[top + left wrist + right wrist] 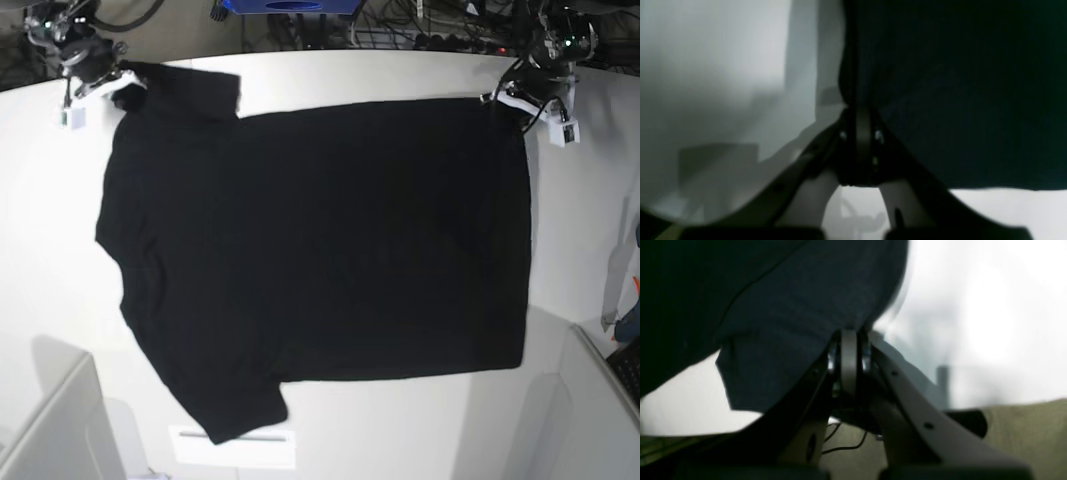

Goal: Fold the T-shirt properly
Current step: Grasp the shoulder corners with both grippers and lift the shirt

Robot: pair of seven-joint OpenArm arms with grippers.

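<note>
The black T-shirt [320, 240] lies spread plain side up on the white table [400, 420], with its sleeves toward the left. My left gripper [507, 98] is at the shirt's far right corner. In the left wrist view the gripper [856, 111] is shut on the shirt's edge [957, 100]. My right gripper [118, 82] is at the far left sleeve. In the right wrist view the gripper [849, 335] is shut on the dark cloth [790, 323], which hangs lifted off the table. No print shows.
Grey partitions stand at the front left [50, 430] and front right [590, 410]. A white strip [235, 447] lies by the near sleeve. Cables and a blue object [290, 5] sit beyond the table's back edge.
</note>
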